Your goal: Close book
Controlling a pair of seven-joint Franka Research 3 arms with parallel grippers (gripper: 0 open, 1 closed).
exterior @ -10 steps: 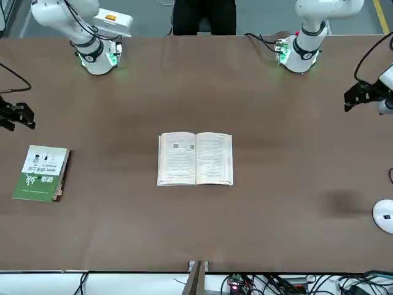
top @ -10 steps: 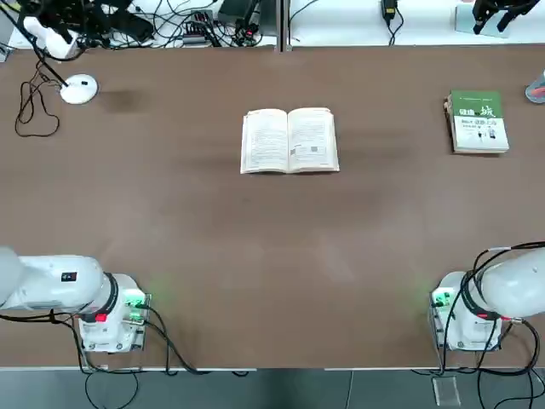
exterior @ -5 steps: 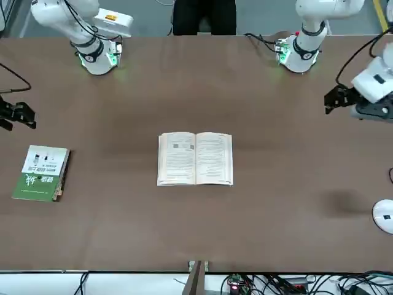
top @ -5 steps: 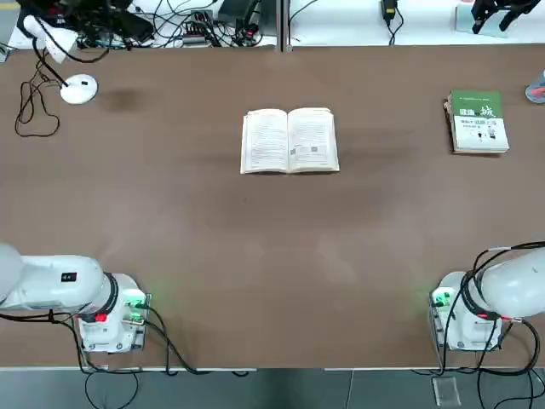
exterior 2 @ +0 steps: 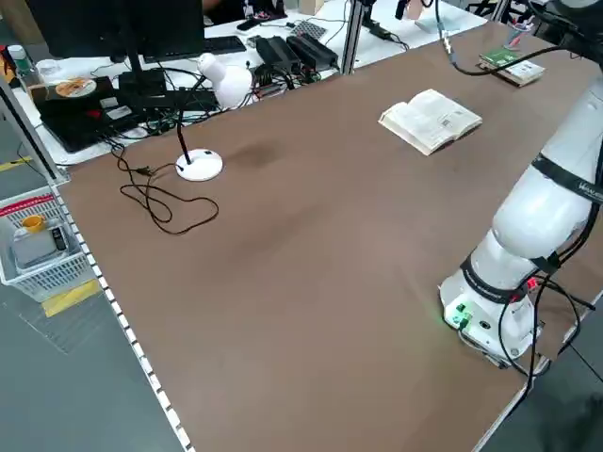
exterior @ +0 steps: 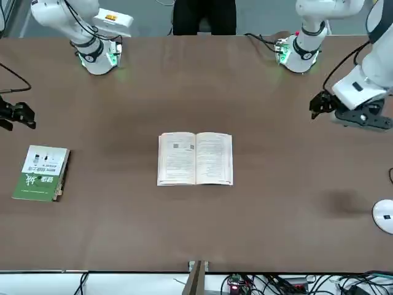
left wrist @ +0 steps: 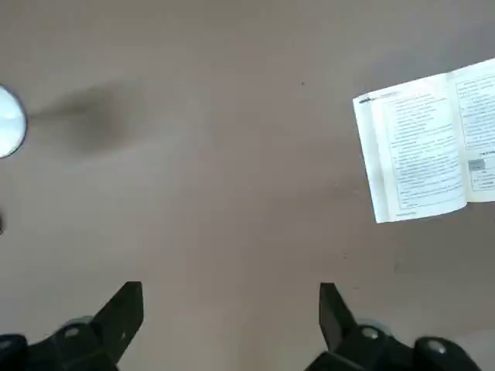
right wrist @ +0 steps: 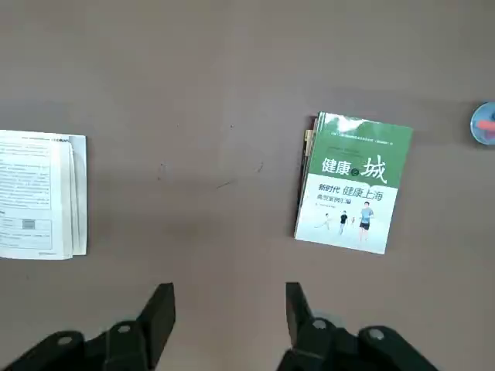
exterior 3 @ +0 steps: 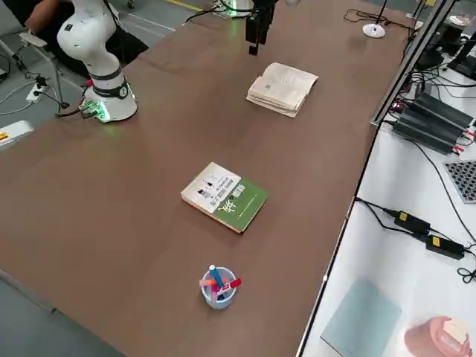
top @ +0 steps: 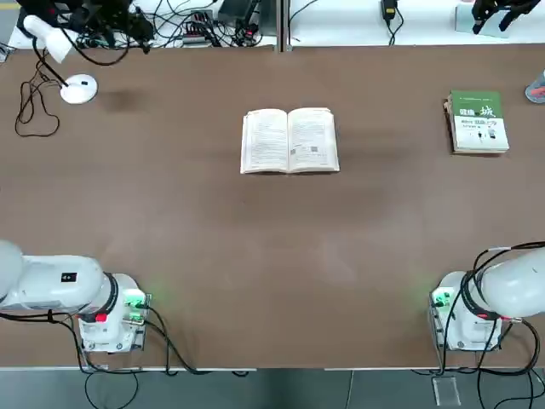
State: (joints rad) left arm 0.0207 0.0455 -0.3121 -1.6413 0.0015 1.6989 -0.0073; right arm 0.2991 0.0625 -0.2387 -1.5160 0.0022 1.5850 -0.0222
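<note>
The left tool (exterior: 320,106) hangs above the brown counter (top: 255,247) on the robot's left side, its fingers (left wrist: 124,309) spread apart with nothing between them. The open paperback book (top: 289,141) lies flat, pages up, at the middle of the counter's far half, well apart from that tool and off to its right. In the left wrist view the book's left page (left wrist: 421,147) shows past the fingers, across bare counter, with the round white lamp base (left wrist: 9,122) on the other side.

The right tool (exterior: 15,115) hovers over the far right part of the counter, fingers (right wrist: 158,313) likewise apart and empty. The book is well to its left, while the closed green-and-white book (top: 478,121) lies on the counter near it. A small cup of pens (exterior 3: 217,286) stands beyond that book near the counter's right edge. The white desk lamp (exterior 2: 212,104) stands at the far left corner, its cable (top: 34,106) looped beside it
</note>
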